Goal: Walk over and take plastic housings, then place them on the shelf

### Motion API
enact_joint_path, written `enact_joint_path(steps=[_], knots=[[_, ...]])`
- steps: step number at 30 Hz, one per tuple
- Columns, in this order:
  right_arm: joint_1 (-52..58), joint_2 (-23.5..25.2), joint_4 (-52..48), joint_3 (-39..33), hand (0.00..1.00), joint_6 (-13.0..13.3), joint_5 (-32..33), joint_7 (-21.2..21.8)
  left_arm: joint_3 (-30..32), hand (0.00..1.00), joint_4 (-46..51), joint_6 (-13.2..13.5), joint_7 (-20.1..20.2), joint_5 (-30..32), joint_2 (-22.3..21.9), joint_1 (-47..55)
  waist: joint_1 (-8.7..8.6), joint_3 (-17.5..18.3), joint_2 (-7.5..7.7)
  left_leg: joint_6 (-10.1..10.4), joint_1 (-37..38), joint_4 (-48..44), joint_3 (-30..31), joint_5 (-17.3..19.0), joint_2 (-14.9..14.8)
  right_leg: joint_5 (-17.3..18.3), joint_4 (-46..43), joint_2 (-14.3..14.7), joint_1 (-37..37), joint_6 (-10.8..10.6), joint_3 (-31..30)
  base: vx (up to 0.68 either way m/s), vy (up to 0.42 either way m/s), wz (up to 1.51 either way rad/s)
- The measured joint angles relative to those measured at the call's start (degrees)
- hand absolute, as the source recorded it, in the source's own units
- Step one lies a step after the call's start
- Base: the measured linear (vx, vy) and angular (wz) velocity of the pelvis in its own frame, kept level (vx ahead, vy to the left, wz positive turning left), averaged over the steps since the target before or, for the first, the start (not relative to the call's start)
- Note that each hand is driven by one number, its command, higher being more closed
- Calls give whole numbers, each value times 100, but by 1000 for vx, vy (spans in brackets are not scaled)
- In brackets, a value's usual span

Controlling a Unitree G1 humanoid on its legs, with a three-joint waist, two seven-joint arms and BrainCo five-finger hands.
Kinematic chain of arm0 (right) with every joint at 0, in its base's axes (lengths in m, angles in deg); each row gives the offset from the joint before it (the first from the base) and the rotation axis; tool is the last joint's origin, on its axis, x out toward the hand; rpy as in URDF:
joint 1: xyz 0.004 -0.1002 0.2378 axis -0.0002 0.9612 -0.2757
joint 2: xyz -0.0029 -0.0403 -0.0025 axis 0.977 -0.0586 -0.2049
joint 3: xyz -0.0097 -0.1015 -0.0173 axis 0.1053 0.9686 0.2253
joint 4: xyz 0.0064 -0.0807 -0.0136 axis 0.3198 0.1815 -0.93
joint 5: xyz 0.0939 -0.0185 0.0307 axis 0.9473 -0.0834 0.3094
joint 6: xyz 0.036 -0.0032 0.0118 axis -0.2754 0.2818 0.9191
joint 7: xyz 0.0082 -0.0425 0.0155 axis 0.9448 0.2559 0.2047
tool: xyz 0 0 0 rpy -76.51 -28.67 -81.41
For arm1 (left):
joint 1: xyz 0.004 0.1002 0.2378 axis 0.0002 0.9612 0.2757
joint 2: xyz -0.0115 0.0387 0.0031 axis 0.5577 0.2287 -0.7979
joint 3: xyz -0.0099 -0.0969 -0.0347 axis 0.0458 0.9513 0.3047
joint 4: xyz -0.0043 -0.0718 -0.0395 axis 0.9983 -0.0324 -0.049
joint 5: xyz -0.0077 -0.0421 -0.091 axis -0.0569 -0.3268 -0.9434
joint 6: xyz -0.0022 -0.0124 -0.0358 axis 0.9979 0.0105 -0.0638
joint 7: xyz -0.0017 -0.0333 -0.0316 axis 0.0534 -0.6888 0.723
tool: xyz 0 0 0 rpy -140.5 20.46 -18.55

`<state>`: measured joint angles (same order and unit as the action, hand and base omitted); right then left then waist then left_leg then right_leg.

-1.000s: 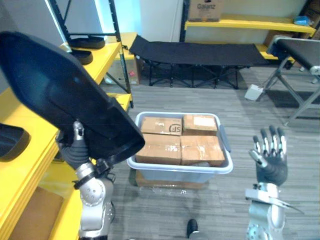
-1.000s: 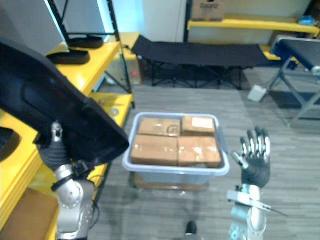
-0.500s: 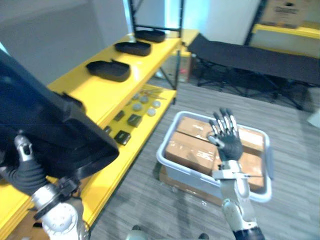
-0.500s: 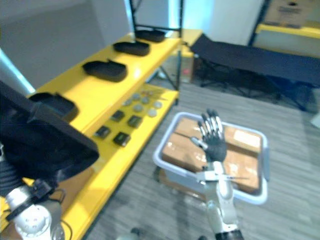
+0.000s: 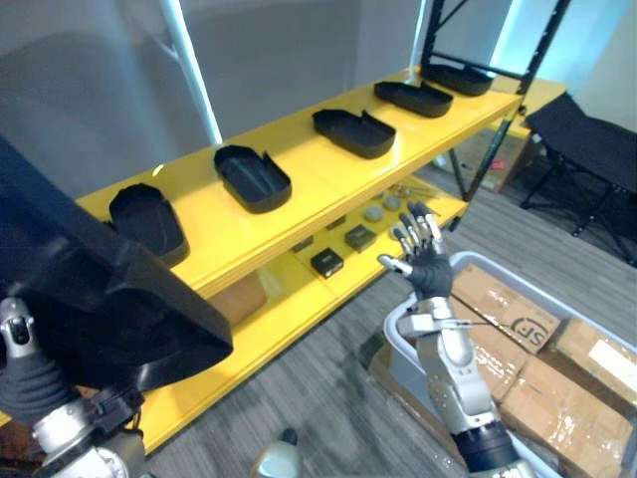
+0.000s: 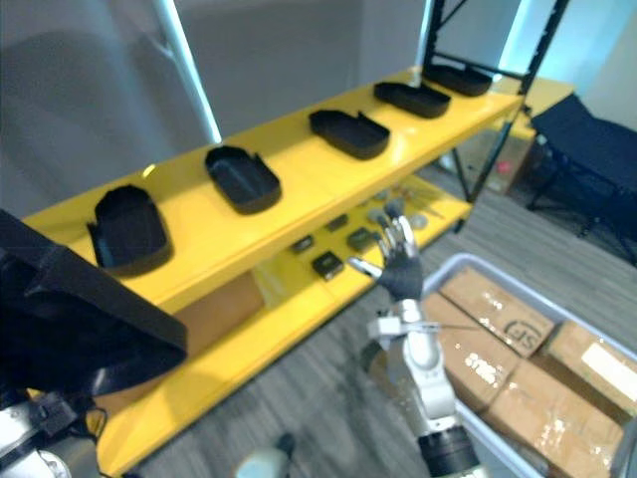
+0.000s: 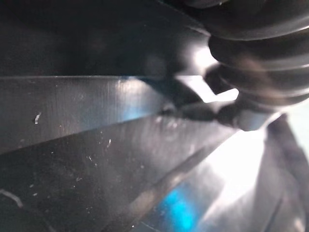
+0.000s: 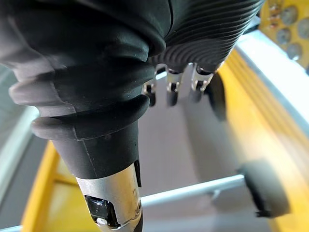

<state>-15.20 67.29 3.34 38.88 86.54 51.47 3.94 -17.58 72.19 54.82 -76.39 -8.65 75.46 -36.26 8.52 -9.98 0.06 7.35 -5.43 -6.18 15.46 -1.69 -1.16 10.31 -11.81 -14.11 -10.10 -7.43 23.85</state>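
Yellow shelf (image 5: 309, 169) runs away from the robot on its left side, with a black upright post (image 5: 498, 110) at the far end.

- Top level: five black housings in a row, spaced apart, with bare yellow between each. The nearest one (image 5: 147, 217) and the next one (image 5: 252, 177) lie hollow side up, long axes across the shelf, back to front.
- Lower level: small dark parts (image 5: 326, 262) and round discs (image 5: 373, 212), set near the front edge.
- Floor (image 5: 309, 388): an open strip of grey carpet between the shelf front and the grey bin (image 6: 460, 261).
- Bin: packed with cardboard boxes (image 5: 508, 309). One has a dark printed mark on top, another a white label.
- A black cot (image 5: 587, 149) stands beyond the bin, well apart from it.
- Held housing (image 5: 90, 299): large and black, up off the shelf at the robot's left. It is tilted, its long edge sloping down toward the robot's right, and its low corner hangs past the shelf's front edge.
- Left hand (image 5: 22, 370) sits under it. The grip is hidden behind the plastic, so I cannot tell how it closes.
- Right hand (image 5: 423, 264) is raised over the near corner of the bin, upright, fingers (image 6: 396, 234) straight and slightly spread, holding nothing.
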Motion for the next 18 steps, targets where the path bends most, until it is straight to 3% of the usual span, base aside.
enact_joint_path(steps=[5,9,11,15,17,18], knots=[[12,-8,14,-85,0,31,0,260,-180,100,-34,-19,-35,-3,-11,95,5,-92,5,18,-34,-49,-59,-67,-118,3,14,151,-55,-6,-41,-6,-47,14],[-22,-35,-5,-70,0,34,4,449,-245,100,-106,-30,-318,-4,-68,169,-14,-396,-169,1,56,-162,-358,-38,-289,165,-44,249,-94,33,-137,-135,-23,-14],[-2,-33,-5,-55,0,38,5,452,-253,100,-108,-26,-335,24,-70,185,-35,-432,-173,-41,20,-236,-403,4,-289,199,-115,224,-61,10,-157,-103,20,-4],[-20,36,-55,-12,0,179,5,507,-214,100,-107,3,-320,74,-66,166,-12,-487,-10,-158,-260,-662,-675,163,-170,314,-167,-1,-89,-123,-69,-36,89,18],[-36,161,-54,-4,0,307,-112,238,-94,100,-107,13,-248,53,-51,42,22,-551,140,-591,-485,-1419,-1034,650,63,459,-182,-194,-229,-70,-114,81,189,23],[-25,187,-54,7,0,332,-150,167,-90,100,-108,13,-246,54,-40,43,20,-561,190,-513,-453,-1487,-1080,761,127,487,-201,-248,-308,-6,-154,159,134,19]])
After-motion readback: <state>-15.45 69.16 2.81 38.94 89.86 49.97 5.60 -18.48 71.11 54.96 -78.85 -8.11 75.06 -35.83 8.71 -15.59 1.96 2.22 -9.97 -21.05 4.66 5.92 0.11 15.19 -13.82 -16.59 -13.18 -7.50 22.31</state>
